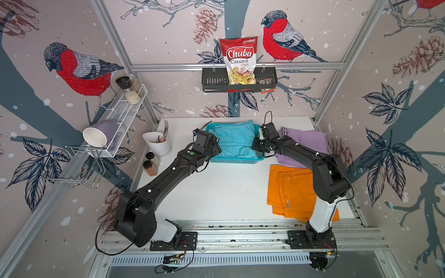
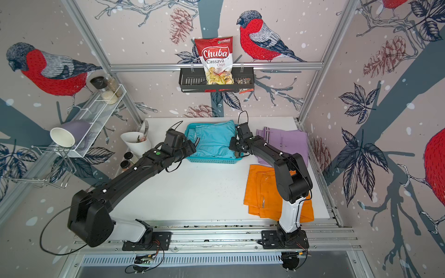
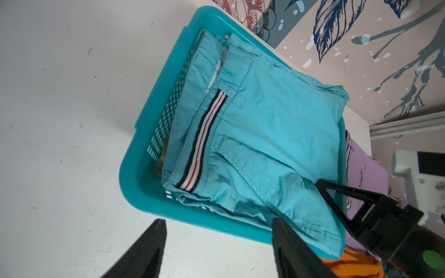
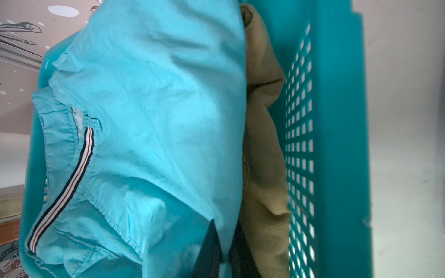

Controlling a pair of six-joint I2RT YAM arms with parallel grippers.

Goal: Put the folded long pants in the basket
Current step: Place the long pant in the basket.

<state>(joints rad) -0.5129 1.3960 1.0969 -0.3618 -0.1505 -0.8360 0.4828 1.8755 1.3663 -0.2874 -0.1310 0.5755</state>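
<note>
The teal basket point(image 1: 234, 159) stands at the back middle of the white table. Turquoise folded long pants point(image 1: 234, 139) lie on top in it, over a khaki pair point(image 4: 263, 168). My right gripper point(image 4: 225, 250) is shut on the turquoise pair's edge at the basket's right end point(image 1: 257, 145). Above the basket's left end, my left gripper point(image 3: 220, 232) is open, with nothing between its fingers. Lilac pants point(image 1: 305, 140) lie right of the basket. Orange pants point(image 1: 289, 192) lie nearer the front, partly under the right arm.
A white cup with cutlery point(image 1: 157, 144) and two spice jars point(image 1: 150, 163) stand left of the left arm. On the left wall hangs a white wire shelf point(image 1: 120, 118). A black rack point(image 1: 238, 83) holding a chips bag hangs on the back wall.
</note>
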